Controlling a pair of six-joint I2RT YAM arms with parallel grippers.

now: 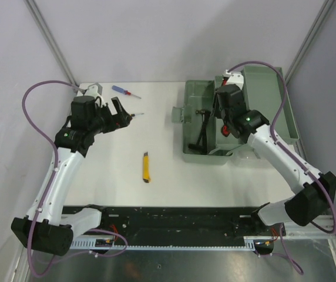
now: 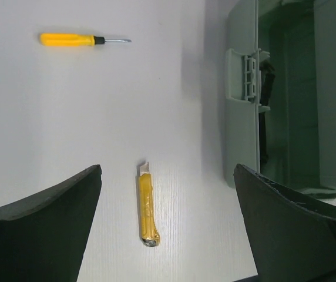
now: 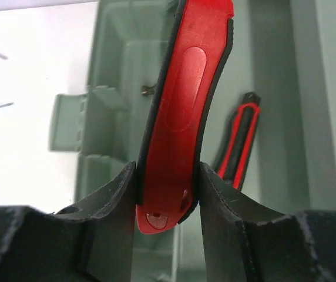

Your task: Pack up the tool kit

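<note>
Toolbox (image 1: 194,94) at the bench's (image 1: 156,123) far right corner lies under your right gripper (image 3: 168,167), pinching a red knife (image 3: 185,88); left gripper (image 2: 167,170) spread wide.

The toolbox (image 3: 121,76) is dull grey-green plastic. The red knife (image 3: 182,117) is smooth, slightly shiny plastic with a black edge. At eleven o'clock on the smooth white table (image 2: 97,117), the yellow screwdriver (image 2: 68,39) has a plastic handle and a shiny metal tip.

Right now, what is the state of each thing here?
Grey-green plastic toolbox: open, lid back.
Red curved black-edged tool: held over toolbox.
Yellow slim utility knife: lying on table.
Yellow-handled screwdriver: lying on table.
Blue-handled screwdriver: lying on table.
Left end effector: open, empty.
Right end effector: gripping that tool.
</note>
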